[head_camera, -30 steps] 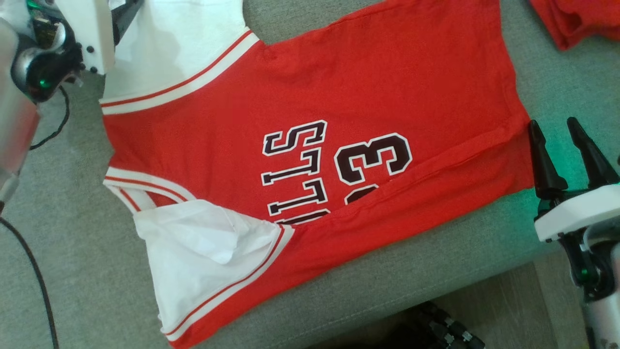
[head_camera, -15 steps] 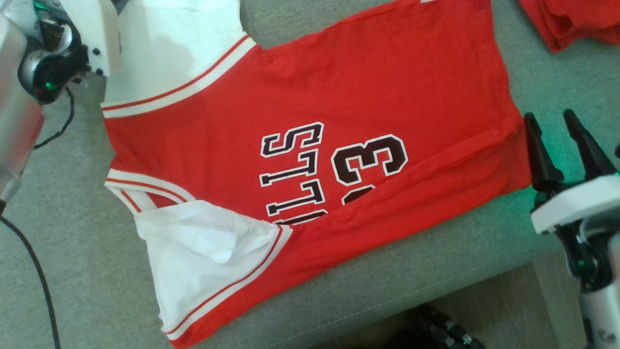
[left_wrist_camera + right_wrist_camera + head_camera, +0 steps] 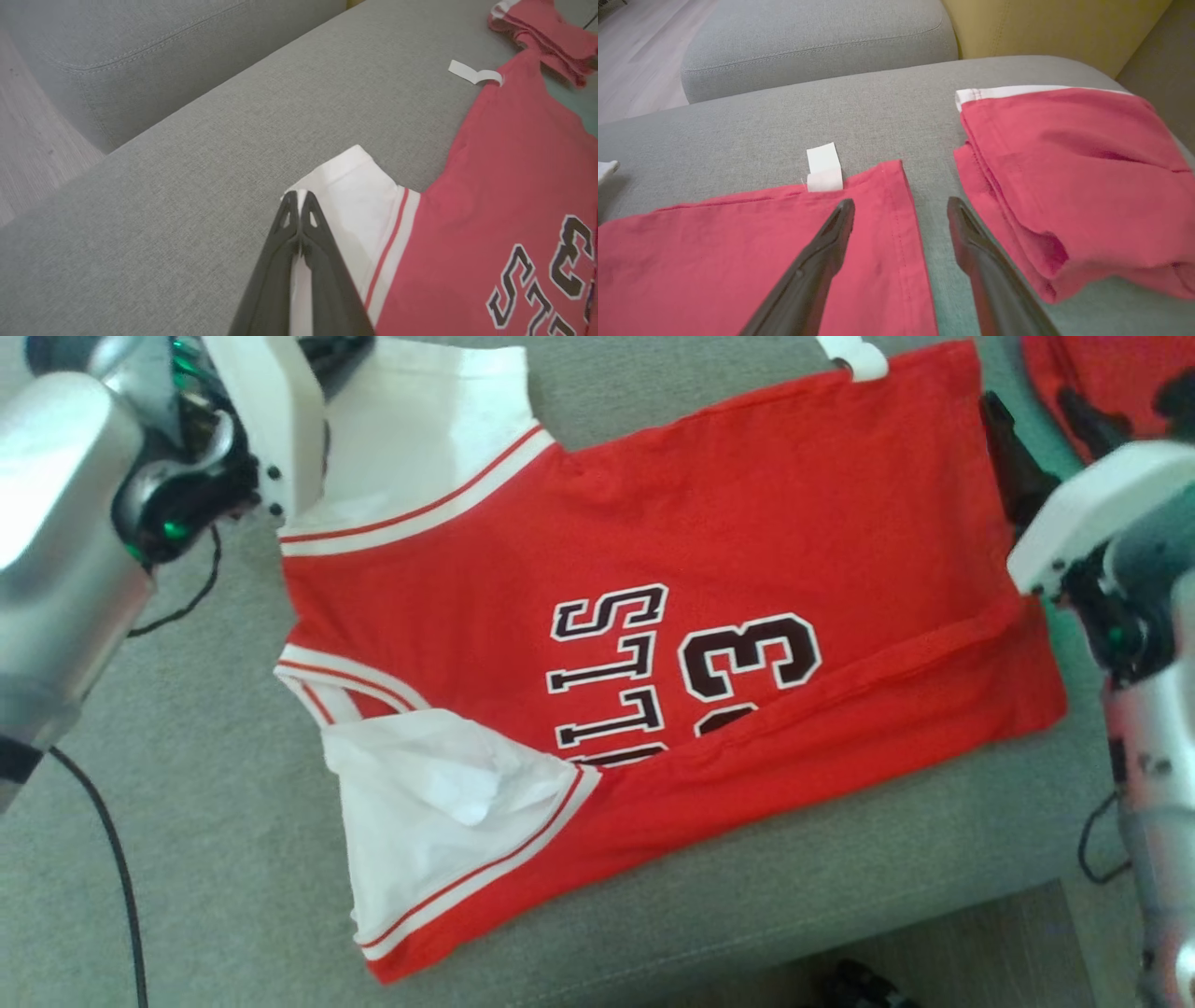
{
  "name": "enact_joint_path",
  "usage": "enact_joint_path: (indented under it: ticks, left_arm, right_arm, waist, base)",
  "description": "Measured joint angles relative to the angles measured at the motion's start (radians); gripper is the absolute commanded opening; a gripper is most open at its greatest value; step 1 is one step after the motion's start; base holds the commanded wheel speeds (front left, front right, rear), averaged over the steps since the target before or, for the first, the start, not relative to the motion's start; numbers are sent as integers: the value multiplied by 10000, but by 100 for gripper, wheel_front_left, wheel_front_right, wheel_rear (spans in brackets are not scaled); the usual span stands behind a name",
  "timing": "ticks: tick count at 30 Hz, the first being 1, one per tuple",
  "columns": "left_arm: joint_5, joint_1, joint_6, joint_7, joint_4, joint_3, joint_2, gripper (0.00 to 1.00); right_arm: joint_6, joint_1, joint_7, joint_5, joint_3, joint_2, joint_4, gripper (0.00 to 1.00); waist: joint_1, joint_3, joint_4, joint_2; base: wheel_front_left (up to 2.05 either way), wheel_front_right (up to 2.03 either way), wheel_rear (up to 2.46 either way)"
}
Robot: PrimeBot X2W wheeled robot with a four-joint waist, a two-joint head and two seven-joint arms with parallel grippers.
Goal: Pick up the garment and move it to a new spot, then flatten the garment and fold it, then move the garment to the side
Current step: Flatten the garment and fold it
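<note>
Red jersey lies flat; left gripper pinches its far sleeve, right gripper gapes astride the hem corner, seemingly for folding.

Silver forearms carry white wrist housings with dark screws, green lights and thin black cables. The fingers are long, tapered and black.

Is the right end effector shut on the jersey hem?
No: the right end effector is open, one finger over the jersey, the other over the grey cushion beside its hem.
</note>
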Motion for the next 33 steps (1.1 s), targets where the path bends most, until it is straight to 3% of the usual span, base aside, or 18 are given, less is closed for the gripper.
enact_joint_path:
  ticks: [10,23,25,28,30,31,33]
  left_arm:
    - [-274,-149,0,-46,-1229,-581,94,0]
    - [-481,-259,0,-368,-1150,-913,111,0]
    - [-502,-260,0,-445,-1097,-955,121,0]
    - [-570,-279,0,-454,-1030,-1037,121,0]
    - [-596,-301,0,-456,-974,-1093,121,0]
    - [-596,-301,0,-456,-974,-1093,121,0]
    - [-598,-332,0,-523,-926,-1164,121,0]
  right_arm:
    - [0,-1773,150,-92,84,-88,2790,100]
    - [0,-2653,-332,-121,784,-366,4251,100]
    - [0,-2725,-380,-79,886,-451,4335,88]
    - [0,-2844,-462,10,1043,-533,4487,47]
    - [0,-2874,-464,54,1116,-566,4571,31]
    - [0,-2874,-464,54,1116,-566,4571,31]
    - [0,-2880,-466,150,1214,-596,4675,18]
  waist:
    - [0,160,832,0]
    - [0,165,1058,0]
    - [0,157,1044,0]
    - [0,154,1045,0]
    - [0,151,1049,0]
    - [0,151,1049,0]
    - [0,151,1058,0]
  base:
    - [0,0,0]
    - [0,0,0]
    - [0,0,0]
    - [0,0,0]
    - [0,0,0]
    - [0,0,0]
    - [0,0,0]
